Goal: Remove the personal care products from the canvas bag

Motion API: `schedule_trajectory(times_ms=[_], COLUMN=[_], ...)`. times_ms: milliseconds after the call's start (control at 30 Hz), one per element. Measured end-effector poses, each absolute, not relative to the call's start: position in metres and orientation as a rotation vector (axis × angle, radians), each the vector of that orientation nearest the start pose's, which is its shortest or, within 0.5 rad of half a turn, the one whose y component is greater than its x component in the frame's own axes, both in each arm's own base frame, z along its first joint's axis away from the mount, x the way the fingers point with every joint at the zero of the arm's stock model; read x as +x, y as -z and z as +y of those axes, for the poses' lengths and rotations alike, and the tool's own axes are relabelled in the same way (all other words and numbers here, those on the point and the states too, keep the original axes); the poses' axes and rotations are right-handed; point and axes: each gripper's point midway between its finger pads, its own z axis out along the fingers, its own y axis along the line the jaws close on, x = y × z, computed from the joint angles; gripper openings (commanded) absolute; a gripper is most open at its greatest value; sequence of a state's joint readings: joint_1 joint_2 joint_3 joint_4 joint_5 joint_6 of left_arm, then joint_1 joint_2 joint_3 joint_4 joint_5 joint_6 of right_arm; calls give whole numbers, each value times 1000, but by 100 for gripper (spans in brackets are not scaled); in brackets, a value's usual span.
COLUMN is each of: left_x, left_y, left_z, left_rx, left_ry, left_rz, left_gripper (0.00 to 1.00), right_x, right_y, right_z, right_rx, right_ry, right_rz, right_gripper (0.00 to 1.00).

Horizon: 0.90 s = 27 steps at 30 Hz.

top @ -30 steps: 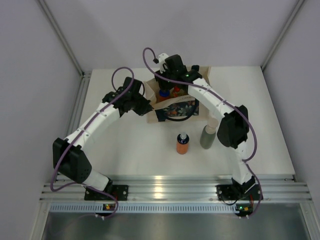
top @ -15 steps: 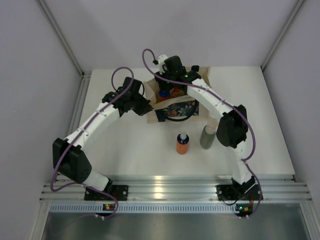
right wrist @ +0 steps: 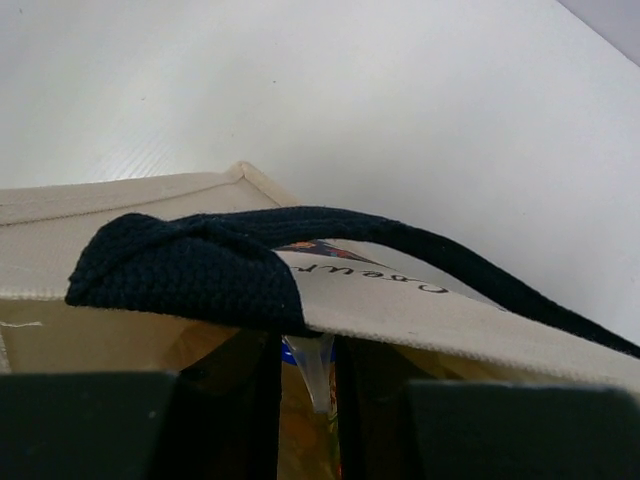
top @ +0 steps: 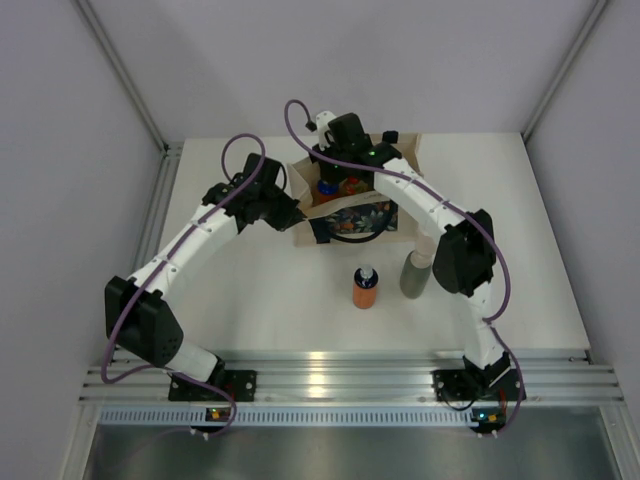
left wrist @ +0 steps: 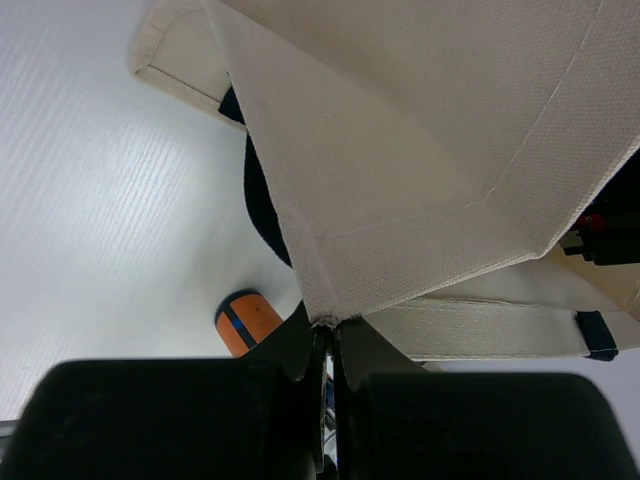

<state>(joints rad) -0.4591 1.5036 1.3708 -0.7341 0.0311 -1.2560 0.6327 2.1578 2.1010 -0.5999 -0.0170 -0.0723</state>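
**Canvas bag** [top: 362, 214]: beige tote with a dark floral front panel, standing on the white table [top: 250, 290]. Its mouth is open around the right gripper, and its near left corner sits between the left gripper's fingers. One black handle [right wrist: 200, 255] lies across the rim directly above the right fingers.

**Left gripper** [top: 292, 212]: clenched on the canvas bag's corner seam, with the fabric [left wrist: 420, 150] fanning up and away from the fingertips.

**Right gripper** [top: 338, 172]: lowered into the bag mouth. Its fingers are closed on a pale, blue-edged bottle top [right wrist: 306, 372], with orange showing below it.

**Grey-green bottle** [top: 413, 276]: upright on the table, outside the bag. It is well apart from both grippers, on the side of the arm bases.

**Orange bottle** [top: 365, 288]: upright and just beside the grey-green bottle, also well apart from both grippers.

**Bag contents**: a blue top [top: 327, 187] and a red cap [top: 352, 183] show at the right gripper. Whether the blue top is the piece being held cannot be told.
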Motion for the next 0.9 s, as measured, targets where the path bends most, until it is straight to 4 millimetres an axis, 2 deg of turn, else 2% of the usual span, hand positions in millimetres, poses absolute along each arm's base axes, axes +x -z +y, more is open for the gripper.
schedule_trajectory(times_ms=[300, 467, 667, 900], left_x=[343, 343, 343, 343], left_y=[-207, -207, -207, -207], left_z=[-219, -218, -217, -217], left_rx=[-1000, -1000, -1002, -1004], left_ry=[755, 757, 759, 761], left_rz=[2406, 2406, 2406, 2407], left_gripper=[0, 0, 0, 0], right_x=[467, 456, 442, 429], right_y=[-197, -206, -242, -302], right_z=[352, 358, 358, 345], right_rx=[-786, -789, -773, -714], right_ry=[-303, -291, -300, -316], right_rz=[2103, 2092, 2040, 1945], right_gripper=[0, 0, 0, 0])
